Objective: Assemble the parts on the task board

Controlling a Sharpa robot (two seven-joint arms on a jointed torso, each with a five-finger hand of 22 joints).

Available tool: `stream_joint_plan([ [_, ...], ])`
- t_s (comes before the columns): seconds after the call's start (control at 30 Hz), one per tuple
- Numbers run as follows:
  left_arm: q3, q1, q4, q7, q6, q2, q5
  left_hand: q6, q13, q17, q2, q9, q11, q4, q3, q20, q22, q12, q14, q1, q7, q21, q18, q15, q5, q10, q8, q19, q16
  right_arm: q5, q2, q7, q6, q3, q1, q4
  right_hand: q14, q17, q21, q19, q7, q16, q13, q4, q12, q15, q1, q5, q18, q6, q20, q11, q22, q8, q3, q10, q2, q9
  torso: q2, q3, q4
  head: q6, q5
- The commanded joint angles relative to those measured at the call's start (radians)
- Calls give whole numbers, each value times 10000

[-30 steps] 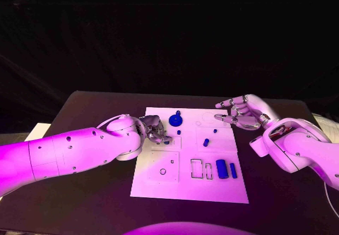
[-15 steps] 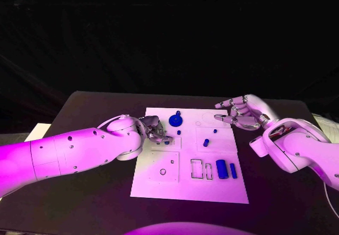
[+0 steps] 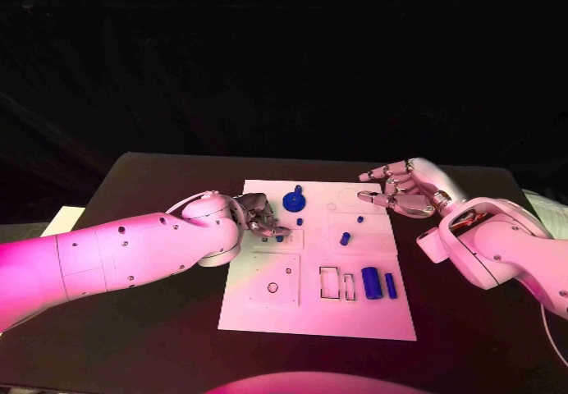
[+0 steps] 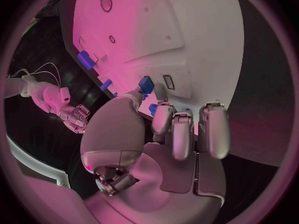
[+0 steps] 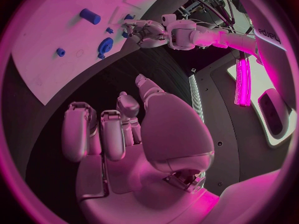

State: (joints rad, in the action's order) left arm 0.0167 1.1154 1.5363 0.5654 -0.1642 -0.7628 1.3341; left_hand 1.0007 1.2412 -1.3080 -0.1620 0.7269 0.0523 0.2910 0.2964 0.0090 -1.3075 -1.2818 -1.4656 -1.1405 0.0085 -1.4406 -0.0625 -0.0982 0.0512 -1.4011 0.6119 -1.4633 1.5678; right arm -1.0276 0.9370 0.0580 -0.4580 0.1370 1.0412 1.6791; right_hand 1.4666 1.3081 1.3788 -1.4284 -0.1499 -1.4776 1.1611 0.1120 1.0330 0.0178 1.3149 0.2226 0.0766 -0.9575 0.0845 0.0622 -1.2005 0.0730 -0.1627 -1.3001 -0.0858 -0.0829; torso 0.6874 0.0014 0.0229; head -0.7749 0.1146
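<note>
The white rectangular task board (image 3: pixel 318 271) lies in the middle of the black table (image 3: pixel 154 180), in the same place as one second ago. The left hand (image 3: pixel 258 218) rests over the board's left edge, as it did a second ago, and the left wrist view shows its thumb and a finger pinching a small blue block-shaped part (image 4: pixel 146 84) just above the white surface, with the remaining fingers (image 4: pixel 214 129) curled beside it. The right hand (image 3: pixel 400 190) hovers above the board's far right corner, holding nothing, its fingers loosely curled and apart; its pose is unchanged from the earlier frames. On the board, a round blue gear-like part (image 3: pixel 294 199) lies near the far edge just beside the left hand, and a small blue peg (image 3: pixel 345 239) lies near the centre. Toward the near right, a blue cylinder (image 3: pixel 372 282) lies just beside a thinner blue bar (image 3: pixel 391 285), next to two outlined rectangular recesses (image 3: pixel 337 283). None of these parts has moved between the earlier frames and this one.
</note>
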Motion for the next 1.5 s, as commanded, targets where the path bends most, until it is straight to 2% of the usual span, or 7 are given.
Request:
stream_joint_plan([
  [0.03,15,-16,-21,74,179,22,-129,79,12,-2628,24,-13,19,12,-65,-24,-843,-24,-1052,108,17,-28,176,-82,-10,-62,6,-185,30,19,-5,34,137,0,-6,16,683,1017,-53,60,12,56,-8,24,-60,18,-15,-33,-35,-49,-21,-41,8,47,49,26,100,-15,-6,-2,2,-5,-2],
  [0.5,-55,-17,111,-112,-262,-104,-435,116,59,-2628,137,61,46,38,-1248,-58,-892,-57,-1052,613,-11,-40,183,-112,-6,-95,4,-211,30,32,-10,45,141,0,-12,-31,685,1021,-55,61,14,54,-9,33,-58,19,-26,-36,-35,-55,-21,-42,10,48,63,25,97,-16,-9,-10,-11,34,-33],
  [0.87,-463,26,148,-156,-443,-219,-1061,100,77,-2628,428,146,58,34,-2438,-77,-913,-65,-1052,1082,-22,-32,184,-129,-7,-102,11,-220,30,33,-49,39,149,-7,-27,-142,683,1014,-58,63,17,59,-13,35,-62,20,-28,-30,-33,-58,-22,-44,17,48,75,27,88,-16,-2,-2,10,73,-2],
  [1.0,-659,234,208,-95,-158,-356,-1879,57,39,-2628,451,164,49,32,-2663,-76,-865,-26,-1052,1083,-10,11,171,-125,-6,-71,0,-194,30,34,-77,33,155,-14,-38,-196,684,1017,-56,61,17,57,-12,34,-60,21,-25,-26,-34,-58,-22,-45,12,48,77,26,87,-16,-3,10,7,87,11],
  [1.17,-757,661,41,128,775,-413,-2361,-106,-133,-2628,609,162,8,-21,-2534,-56,-680,148,-1052,468,37,167,123,-98,19,72,-85,-92,30,35,-129,30,167,-19,-45,-251,684,1018,-55,60,18,57,-11,33,-58,21,-24,-24,-35,-59,-22,-45,10,48,78,25,87,-16,-7,15,-4,137,53],
  [1.33,-782,1090,-737,437,2435,-213,-2505,-390,-520,-2628,774,36,-112,-21,-2107,18,-338,533,-1052,-170,184,465,39,-5,17,377,-350,104,30,35,-163,20,174,-23,-49,-297,684,1018,-55,60,18,57,-11,33,-58,21,-24,-24,-35,-59,-22,-45,10,48,78,25,87,-16,2,12,3,186,83],
  [1.5,-759,1353,-1747,392,3263,246,-2442,-584,-883,-2628,768,-176,-242,-15,-1867,117,-190,892,-1052,-532,336,614,5,107,11,665,-645,193,30,35,-180,12,171,-25,-50,-332,684,1018,-55,60,18,57,-11,33,-58,21,-24,-24,-35,-59,-22,-45,10,48,78,25,87,-16,2,12,7,221,78],
])
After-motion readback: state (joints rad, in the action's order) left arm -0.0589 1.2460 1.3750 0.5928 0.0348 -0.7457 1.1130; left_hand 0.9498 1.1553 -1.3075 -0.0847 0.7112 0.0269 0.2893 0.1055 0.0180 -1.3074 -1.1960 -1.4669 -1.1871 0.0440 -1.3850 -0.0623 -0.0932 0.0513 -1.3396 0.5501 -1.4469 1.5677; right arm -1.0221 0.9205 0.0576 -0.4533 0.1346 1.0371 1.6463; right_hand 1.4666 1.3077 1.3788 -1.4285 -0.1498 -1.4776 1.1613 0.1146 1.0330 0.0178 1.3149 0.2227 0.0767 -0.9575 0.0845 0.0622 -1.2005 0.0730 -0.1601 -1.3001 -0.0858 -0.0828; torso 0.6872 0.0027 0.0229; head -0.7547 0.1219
